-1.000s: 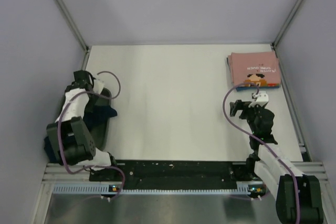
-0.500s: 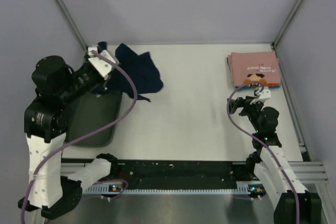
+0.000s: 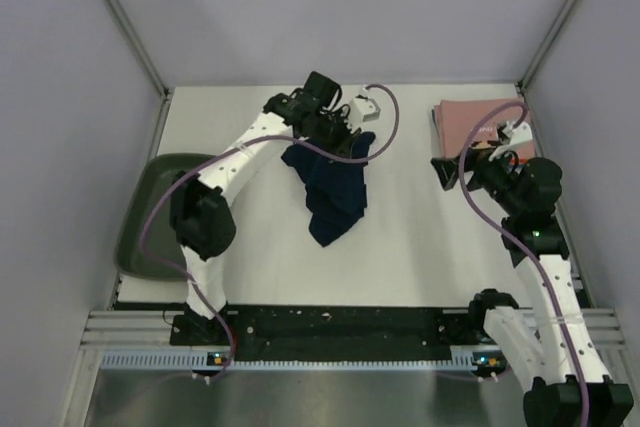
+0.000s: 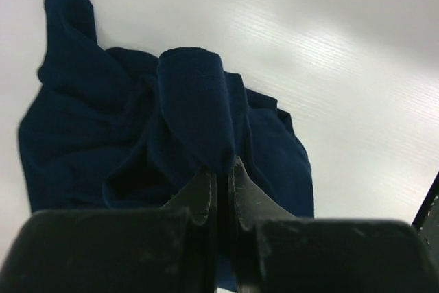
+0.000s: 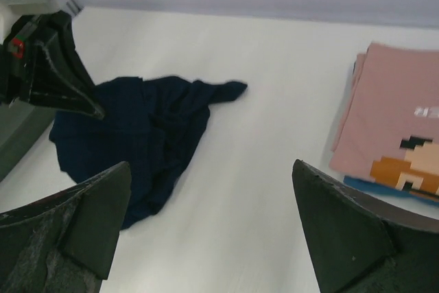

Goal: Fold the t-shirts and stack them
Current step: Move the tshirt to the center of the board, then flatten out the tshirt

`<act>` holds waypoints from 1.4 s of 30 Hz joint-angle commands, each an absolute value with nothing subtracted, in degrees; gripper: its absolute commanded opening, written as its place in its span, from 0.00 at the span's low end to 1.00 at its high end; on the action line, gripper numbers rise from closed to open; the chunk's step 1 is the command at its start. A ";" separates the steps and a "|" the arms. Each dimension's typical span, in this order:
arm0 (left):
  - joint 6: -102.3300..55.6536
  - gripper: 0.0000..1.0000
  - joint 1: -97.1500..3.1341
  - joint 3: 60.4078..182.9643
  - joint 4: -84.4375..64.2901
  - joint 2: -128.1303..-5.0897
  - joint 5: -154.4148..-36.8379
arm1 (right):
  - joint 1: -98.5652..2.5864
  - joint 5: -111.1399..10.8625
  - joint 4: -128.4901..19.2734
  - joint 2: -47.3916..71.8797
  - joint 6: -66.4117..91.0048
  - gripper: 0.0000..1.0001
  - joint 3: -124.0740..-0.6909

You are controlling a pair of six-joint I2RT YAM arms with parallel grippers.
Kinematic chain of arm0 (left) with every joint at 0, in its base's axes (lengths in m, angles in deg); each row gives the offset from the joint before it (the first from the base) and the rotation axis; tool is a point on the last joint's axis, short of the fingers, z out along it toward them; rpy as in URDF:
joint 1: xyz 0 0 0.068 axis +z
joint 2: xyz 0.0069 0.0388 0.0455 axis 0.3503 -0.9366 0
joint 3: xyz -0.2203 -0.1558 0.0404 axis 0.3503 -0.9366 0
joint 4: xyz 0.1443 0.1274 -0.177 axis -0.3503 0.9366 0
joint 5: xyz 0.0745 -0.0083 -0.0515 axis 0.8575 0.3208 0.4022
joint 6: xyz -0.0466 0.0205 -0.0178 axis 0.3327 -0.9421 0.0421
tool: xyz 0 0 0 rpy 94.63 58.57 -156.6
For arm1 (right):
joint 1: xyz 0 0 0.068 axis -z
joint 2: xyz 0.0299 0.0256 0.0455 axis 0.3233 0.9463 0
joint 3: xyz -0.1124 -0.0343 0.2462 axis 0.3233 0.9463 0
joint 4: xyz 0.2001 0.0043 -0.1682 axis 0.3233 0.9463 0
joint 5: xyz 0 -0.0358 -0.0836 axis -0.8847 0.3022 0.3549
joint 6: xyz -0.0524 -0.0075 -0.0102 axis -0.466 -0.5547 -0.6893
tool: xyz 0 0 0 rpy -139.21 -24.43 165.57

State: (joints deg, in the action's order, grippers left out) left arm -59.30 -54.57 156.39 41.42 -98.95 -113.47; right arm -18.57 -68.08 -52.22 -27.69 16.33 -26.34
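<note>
The left arm's fingers were pressed together on a raised fold of the navy t-shirt, pinching it at its far end. From that pinch the cloth trailed back toward the arm bases in a crumpled, rope-like bunch, so its long axis ran roughly from the fingers straight down the middle of the tabletop, its lower end resting there. The right arm's fingers were spread wide and held nothing. Seen from them, the navy bunch lay ahead and to the left, well apart across bare surface, while the folded pink t-shirt sat near, ahead and to the right. The left fingers were therefore the only ones on the cloth. Spreading it flat looked likely to need the right fingers to reach leftward for a free edge. The dark green tray lay well to the left of both
</note>
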 commanded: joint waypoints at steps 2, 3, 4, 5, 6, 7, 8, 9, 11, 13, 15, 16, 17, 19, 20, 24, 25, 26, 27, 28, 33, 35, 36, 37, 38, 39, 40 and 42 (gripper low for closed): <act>-49.79 0.00 -49.44 162.47 37.76 -98.27 -117.07 | -18.51 -72.64 -40.35 -23.93 16.37 0.94 -27.98; -47.94 0.00 -48.21 160.46 35.30 -95.99 -117.07 | -21.12 -72.64 -40.44 -23.84 16.73 0.92 -26.92; -46.71 0.00 -47.15 158.43 32.49 -94.32 -116.29 | -23.24 -71.95 -40.87 -23.84 16.64 0.89 -25.61; -45.30 0.00 -45.92 155.98 29.76 -92.21 -114.89 | -27.87 -69.94 -41.66 -23.75 16.47 0.88 -23.94; -44.07 0.00 -44.60 153.52 27.82 -90.54 -113.57 | -31.66 -68.27 -42.89 -23.57 16.38 0.88 -21.49; -42.75 0.00 -43.20 151.84 26.24 -88.61 -112.51 | -36.13 -66.94 -45.77 -22.88 16.29 0.88 -19.90; -41.44 0.00 -41.18 150.08 25.44 -86.93 -111.81 | -40.79 -64.67 -47.97 -21.48 16.55 0.88 -18.67; -39.77 0.00 -39.16 148.93 25.52 -85.61 -110.58 | -44.75 -61.60 -49.21 -19.90 16.21 0.88 -18.30; -37.82 0.05 -33.72 145.51 26.30 -82.27 -109.51 | -53.10 -54.75 -49.40 -14.37 14.37 0.88 -19.70; -38.34 0.71 -26.88 140.60 27.10 -78.15 -111.70 | -58.39 -49.55 -49.40 -7.36 13.39 0.88 -22.94; -42.01 0.98 -22.81 135.06 27.54 -74.02 -113.20 | -61.56 -48.30 -50.01 -0.49 12.96 0.88 -26.37; -44.56 0.99 -21.58 132.69 27.62 -71.91 -113.03 | -63.06 -47.69 -50.71 3.37 12.60 0.88 -27.95; -45.98 0.99 -20.95 130.23 27.80 -69.45 -111.64 | -64.38 -46.99 -50.81 6.63 11.56 0.89 -29.97; -50.10 0.99 -20.86 126.70 28.07 -63.83 -109.53 | -67.54 -44.88 -50.72 14.44 8.49 0.89 -34.28; -51.25 0.99 -19.12 125.73 27.98 -61.28 -108.12 | -68.25 -44.17 -50.29 17.62 7.08 0.88 -36.82; -57.75 0.99 -18.31 123.17 27.80 -52.92 -106.00 | -68.87 -47.06 -49.84 29.40 5.83 0.86 -44.74; -58.81 0.99 -18.31 123.26 28.76 -51.69 -106.00 | -68.87 -47.85 -49.58 31.43 5.83 0.84 -46.41; -59.61 0.99 -18.22 123.87 30.25 -51.24 -106.00 | -68.87 -48.82 -49.58 33.62 6.79 0.81 -48.43; -60.05 0.99 -18.22 124.83 32.61 -51.32 -106.00 | -68.87 -50.22 -49.40 35.47 8.28 0.73 -49.93; -60.58 0.99 -18.05 125.62 34.38 -51.41 -106.17 | -68.96 -51.19 -48.71 37.49 9.25 0.56 -51.42; -63.38 0.86 -18.22 125.63 38.16 -50.44 -113.18 | -67.83 -48.65 -47.03 34.55 11.28 0.00 -50.31; -68.37 0.67 -18.22 124.93 40.88 -50.79 -121.50 | -65.72 -51.10 -45.81 27.70 11.28 0.00 -48.37; -70.58 0.58 -18.83 124.14 42.29 -50.97 -125.30 | -64.58 -52.07 -44.41 23.32 10.67 0.00 -47.92; -72.43 0.50 -19.80 123.18 43.17 -51.23 -128.81 | -63.78 -52.51 -42.74 18.57 9.54 0.00 -47.75; -74.01 0.46 -20.24 121.95 43.44 -51.41 -131.02 | -62.99 -52.43 -40.46 14.44 7.78 0.00 -47.92; -75.25 0.45 -23.03 120.55 43.18 -51.41 -131.22 | -62.64 -52.95 -38.18 9.87 6.11 0.00 -48.18; -75.69 0.47 -24.88 119.31 41.79 -51.50 -130.00 | -62.11 -54.17 -36.33 6.26 3.84 0.00 -48.53; -78.67 0.57 -30.41 115.80 40.03 -52.20 -126.14 | -60.01 -57.42 -33.68 -1.04 2.67 0.00 -49.32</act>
State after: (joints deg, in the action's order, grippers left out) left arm -70.64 -23.01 120.58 40.17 -51.28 -122.81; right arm -62.81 -51.60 -38.80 15.61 7.61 -46.38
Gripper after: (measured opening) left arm 0.492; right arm 0.012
